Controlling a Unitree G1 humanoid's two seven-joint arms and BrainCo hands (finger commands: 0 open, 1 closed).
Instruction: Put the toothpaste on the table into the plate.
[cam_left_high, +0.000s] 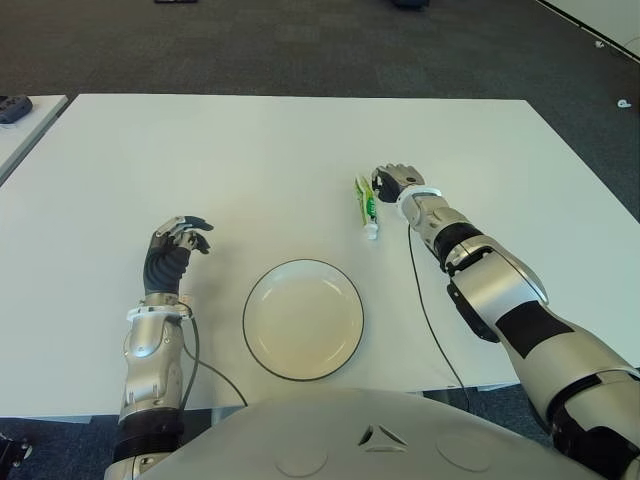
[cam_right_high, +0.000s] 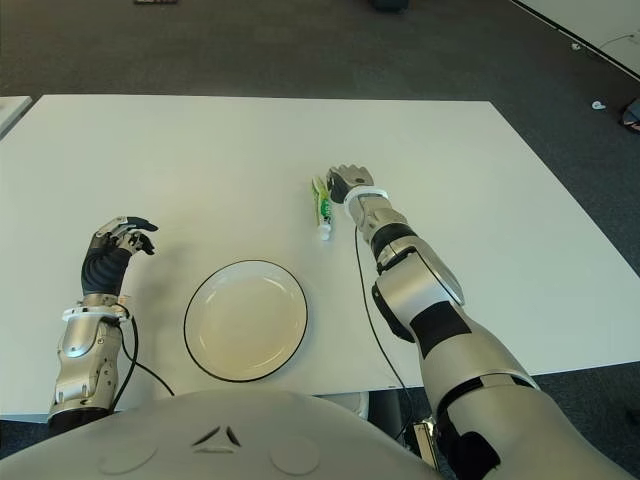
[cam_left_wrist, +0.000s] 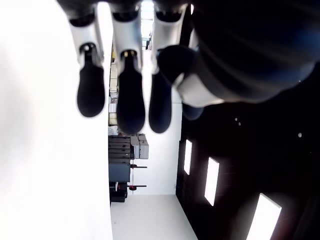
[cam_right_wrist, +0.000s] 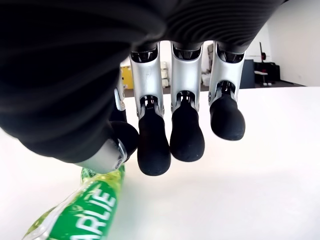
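Toothpaste (cam_left_high: 366, 204) is lying flat on the table (cam_left_high: 260, 150), not in the plate (cam_left_high: 303, 318) yet, cap end pointing back toward the robot. It is sitting beyond the plate and off to its right, apart from the rim, so it is needing a lift and a short carry back and leftward.

Right robot hand (cam_left_high: 392, 180) is reaching out to it, showing just to the right of the tube's far end. Its wrist view is showing the fingers (cam_right_wrist: 186, 135) hanging down, relaxed and gripping nothing, with the thumb low beside the green tube (cam_right_wrist: 87, 210). I cannot tell whether the thumb is touching it. The hand is coming in from the side, probably so thumb and fingers can close across the narrow width of the tube instead of along its length.

Left robot hand (cam_left_high: 175, 250) is showing left of the plate, well apart from the toothpaste, fingers loosely extended and holding nothing, likely just staying clear of the path.

Plate is sitting near the front edge, between the 2 arms, an easy drop target. Risk as I judge it: a flat, slick tube could slide away or get pinned against the table before the fingers get under it.
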